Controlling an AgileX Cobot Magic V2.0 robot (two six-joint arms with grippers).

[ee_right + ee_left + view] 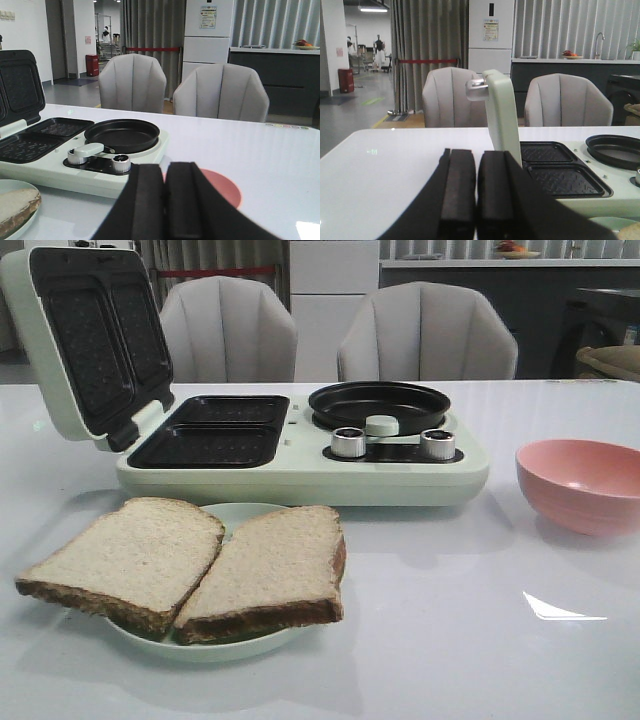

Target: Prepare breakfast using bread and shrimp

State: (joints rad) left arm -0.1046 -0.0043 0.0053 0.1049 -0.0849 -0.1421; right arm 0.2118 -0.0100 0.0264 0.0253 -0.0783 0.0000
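Two slices of bread, one on the left (125, 558) and one on the right (272, 565), lie side by side on a pale green plate (235, 645) at the front left of the table. A corner of one slice (15, 207) shows in the right wrist view. No shrimp shows in any view. Neither gripper appears in the front view. My left gripper (476, 155) is slightly open and empty, held above the table left of the breakfast maker. My right gripper (165, 167) is slightly open, with the pink bowl (222, 187) just beyond it.
A pale green breakfast maker (300, 475) stands mid-table with its lid (85, 340) raised, two black grill wells (215, 435) exposed and a round black pan (380, 403) on its right. The pink bowl (582, 483) sits at the right. Two grey chairs (425, 335) stand behind the table.
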